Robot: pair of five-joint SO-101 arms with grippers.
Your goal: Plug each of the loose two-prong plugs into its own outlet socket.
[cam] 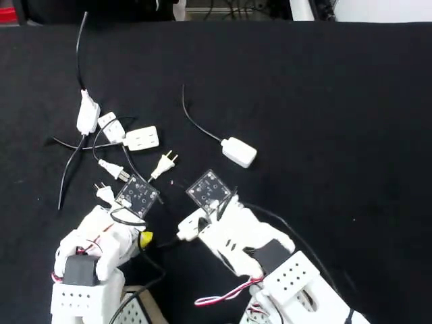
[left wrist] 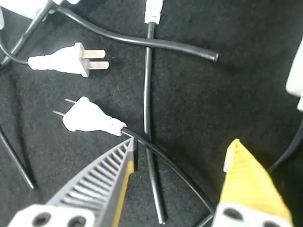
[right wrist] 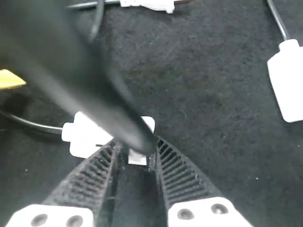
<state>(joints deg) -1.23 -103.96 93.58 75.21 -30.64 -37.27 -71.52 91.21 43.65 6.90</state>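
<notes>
Three loose white two-prong plugs lie at the table's front left: one [cam: 165, 164] in the middle, one [cam: 112, 169] to its left, and one [cam: 104, 194] nearest my left arm. My left gripper [left wrist: 182, 144] is open over the nearest plug's black cable [left wrist: 165, 163], and the plug [left wrist: 87, 117] lies just beyond its grey finger [left wrist: 111, 170]. A second plug [left wrist: 71, 59] lies farther off. My right gripper [right wrist: 137, 144] is shut on a white outlet socket [right wrist: 90, 137] on a black cable, low over the table [cam: 190, 228]. A blurred black cable crosses in front of it.
More white outlet sockets lie about: one [cam: 142, 138] at the left, a small one [cam: 108, 121] beside it, a long one [cam: 88, 112] behind, and one [cam: 239, 152] at the centre on a thin cable. Black cables cross at the left. The black table [cam: 337, 101] has room at the right.
</notes>
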